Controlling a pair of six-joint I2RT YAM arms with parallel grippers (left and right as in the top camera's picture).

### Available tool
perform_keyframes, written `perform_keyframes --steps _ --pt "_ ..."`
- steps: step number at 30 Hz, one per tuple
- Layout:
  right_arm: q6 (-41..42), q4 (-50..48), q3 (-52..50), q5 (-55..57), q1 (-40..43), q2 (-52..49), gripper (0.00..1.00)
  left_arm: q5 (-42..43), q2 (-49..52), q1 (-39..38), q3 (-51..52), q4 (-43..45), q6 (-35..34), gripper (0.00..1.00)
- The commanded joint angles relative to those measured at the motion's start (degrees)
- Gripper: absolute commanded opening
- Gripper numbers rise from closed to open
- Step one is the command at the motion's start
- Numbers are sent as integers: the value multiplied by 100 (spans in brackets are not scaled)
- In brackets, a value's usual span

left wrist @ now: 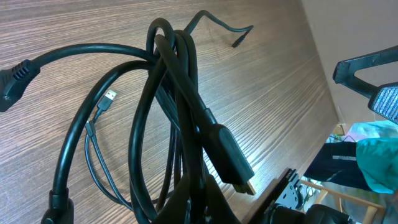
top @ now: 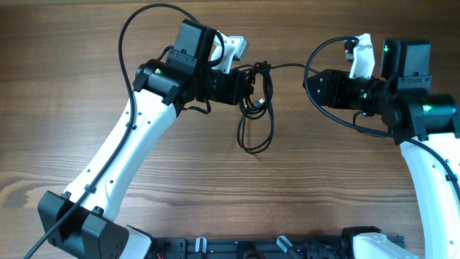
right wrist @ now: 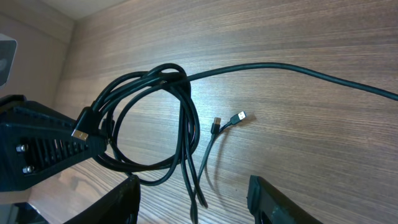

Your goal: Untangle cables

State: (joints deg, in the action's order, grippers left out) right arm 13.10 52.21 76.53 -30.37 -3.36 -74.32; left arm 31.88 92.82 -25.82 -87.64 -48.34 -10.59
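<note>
Three cameras, and each gives me something different. From overhead I see the left gripper (top: 248,85) closed tight on the cables (top: 255,104) at the middle of the far side of the table (top: 86,43). The tangle is a narrow loop whose long axis runs from the pincer toward my side of the table. A loose strand (top: 287,66) leaves the top of the tangle and heads sideways toward the right gripper (top: 313,86), at a right angle to the loop. I cannot tell from above whether the loop's low end touches the wood.

Most plug ends are lost in that top view. The left wrist camera looks straight down the bundle (left wrist: 186,81) and shows a small USB plug (left wrist: 109,98) lying apart on the wood, plus a broad flat plug (left wrist: 236,163) slanting toward the lower right.

Only the right wrist camera shows the right pincer's state: its fingers (right wrist: 127,199) stand well apart with bare wood between them, gripping nothing. It also shows the coils (right wrist: 163,73) hanging from the left gripper (right wrist: 87,140), the USB plug (right wrist: 240,116) pointing up and right, and the strand (right wrist: 280,65) running off the right edge.
</note>
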Motion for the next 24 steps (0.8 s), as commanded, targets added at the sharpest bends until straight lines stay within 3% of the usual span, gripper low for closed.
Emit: perform_keyframes --steps 1,6,15,19,24 --pt "-90 -72 48 55 20 -48 66 175 -94 20 -46 109 37 4" --pt "-92 -149 48 -166 20 -179 86 181 -94 20 -46 501 -55 4" --pt "-83 -822 48 -791 22 -358 84 1375 -94 20 -46 1587 -127 4" --pt "-31 -944 48 -887 15 -389 80 1373 -94 22 -46 1788 -896 4" --pt "-262 -1139 48 -831 0 -640 75 1386 -94 20 -46 1902 -2376 4"
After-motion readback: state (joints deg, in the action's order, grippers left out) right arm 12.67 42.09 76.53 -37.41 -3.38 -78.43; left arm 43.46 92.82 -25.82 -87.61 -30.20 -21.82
